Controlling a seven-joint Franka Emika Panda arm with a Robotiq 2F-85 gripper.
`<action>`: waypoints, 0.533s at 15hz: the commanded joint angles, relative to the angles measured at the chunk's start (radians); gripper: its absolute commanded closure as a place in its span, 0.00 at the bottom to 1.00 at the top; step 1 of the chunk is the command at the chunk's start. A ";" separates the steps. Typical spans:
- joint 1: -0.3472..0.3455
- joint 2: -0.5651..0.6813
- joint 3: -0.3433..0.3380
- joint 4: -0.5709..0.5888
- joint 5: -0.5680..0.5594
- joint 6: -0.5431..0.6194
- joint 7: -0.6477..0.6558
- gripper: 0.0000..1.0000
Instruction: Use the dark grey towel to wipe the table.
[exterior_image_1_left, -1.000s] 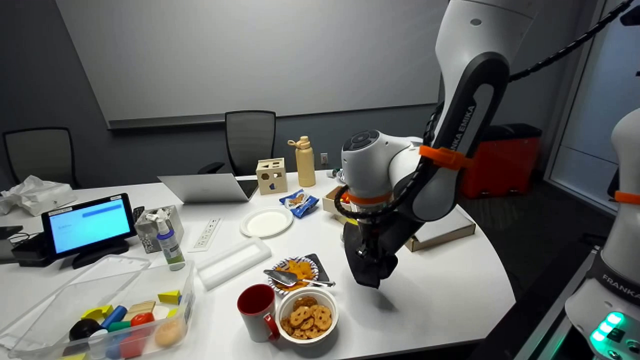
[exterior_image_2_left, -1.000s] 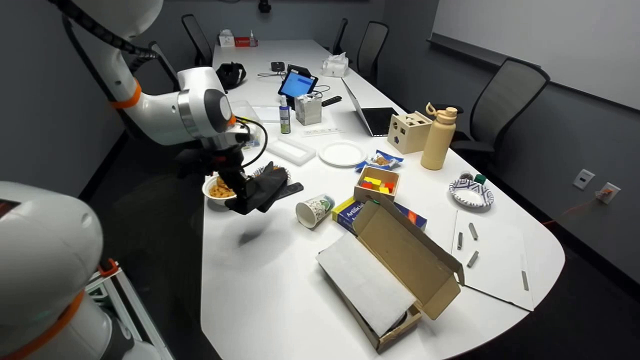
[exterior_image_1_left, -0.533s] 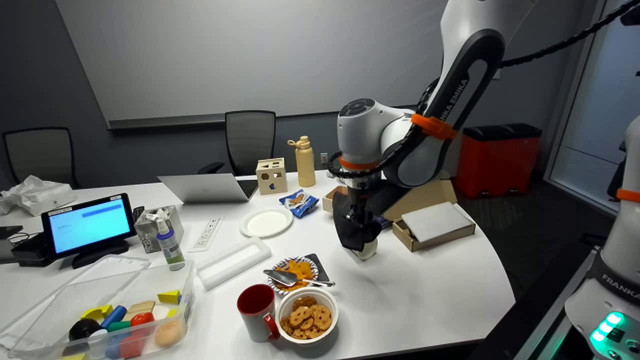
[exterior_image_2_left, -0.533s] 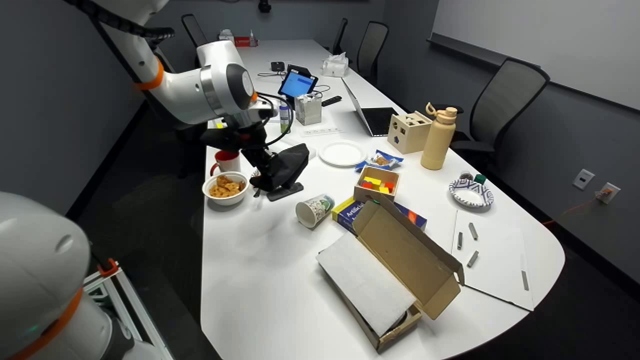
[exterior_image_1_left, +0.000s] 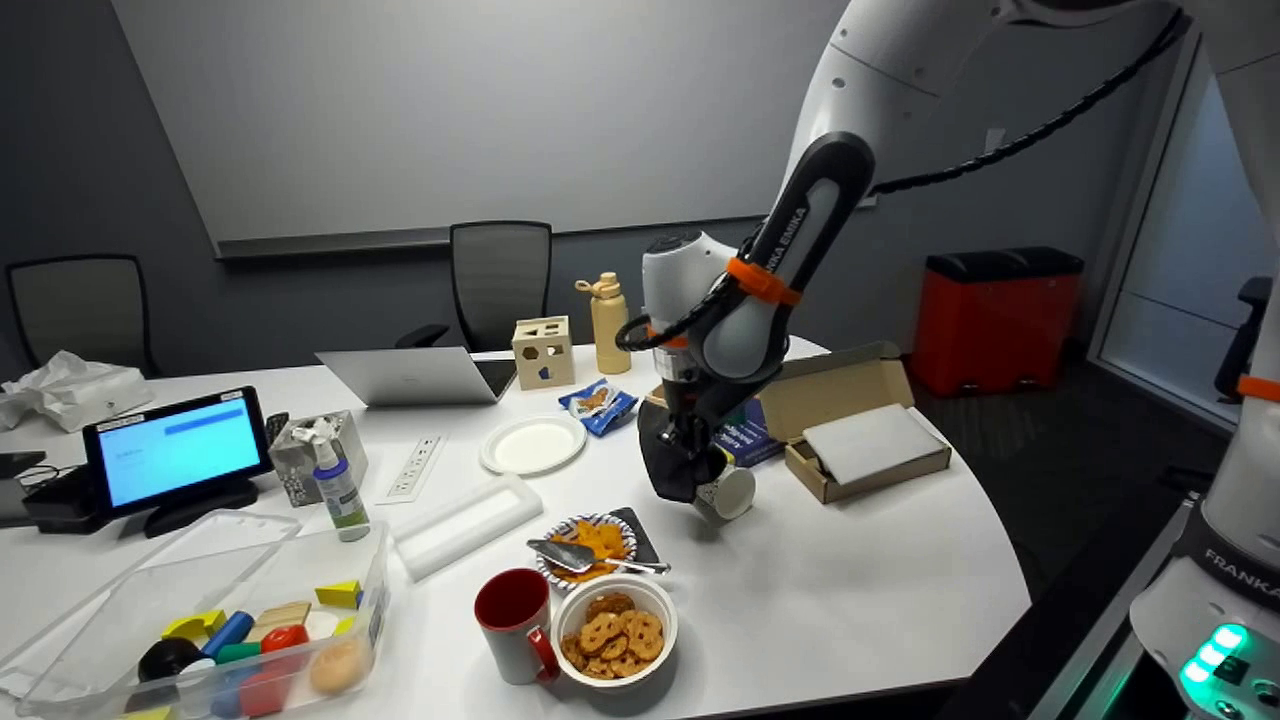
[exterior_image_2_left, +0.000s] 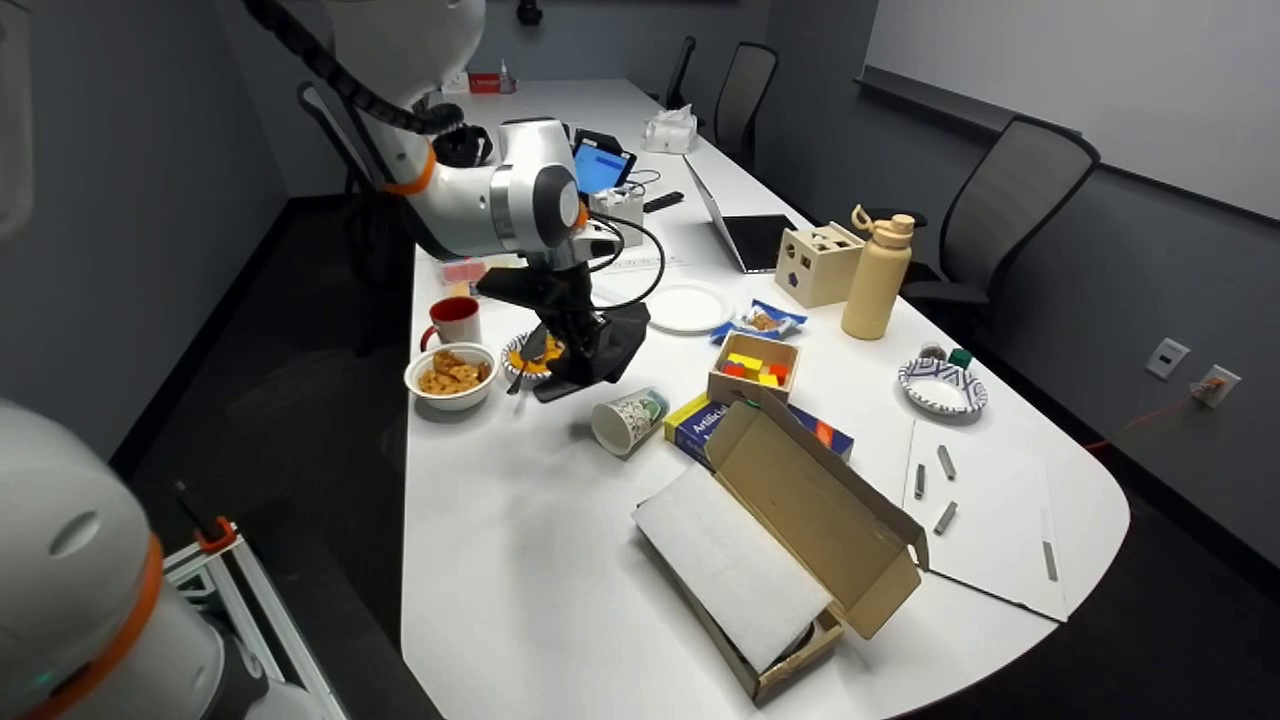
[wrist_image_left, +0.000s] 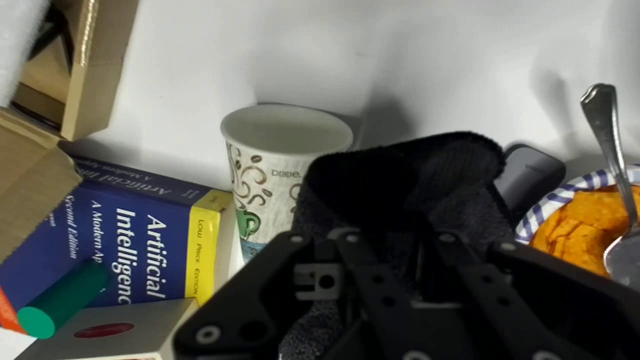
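The dark grey towel (exterior_image_1_left: 664, 458) hangs folded from my gripper (exterior_image_1_left: 686, 436), which is shut on it. In the other views the towel (exterior_image_2_left: 624, 342) and my gripper (exterior_image_2_left: 588, 340) are over the table, beside the fallen paper cup (exterior_image_2_left: 622, 425) and the chip plate (exterior_image_2_left: 530, 352). The towel appears held above the white table (exterior_image_1_left: 850, 600), with a shadow on the surface. In the wrist view the towel (wrist_image_left: 465, 195) bunches around the fingers (wrist_image_left: 385, 245) and covers part of the cup (wrist_image_left: 265, 190). The fingertips are hidden in the dark cloth.
A remote (exterior_image_2_left: 572, 386) lies under the towel's side, by the chip plate. A cookie bowl (exterior_image_1_left: 615, 640) and red mug (exterior_image_1_left: 515, 625) stand near the front edge. A blue book (wrist_image_left: 135, 240), open cardboard box (exterior_image_2_left: 740, 560) and block box (exterior_image_2_left: 752, 368) lie close by.
My gripper has moved with the towel away from the table's near edge, past the cookie bowl, to beside the paper cup. Over the last half second the wrist has come down a little.
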 joint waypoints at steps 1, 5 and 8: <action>-0.023 0.155 0.011 0.186 0.082 -0.064 -0.116 0.97; -0.029 0.241 0.014 0.299 0.137 -0.082 -0.174 0.97; -0.025 0.270 0.012 0.335 0.157 -0.072 -0.196 0.56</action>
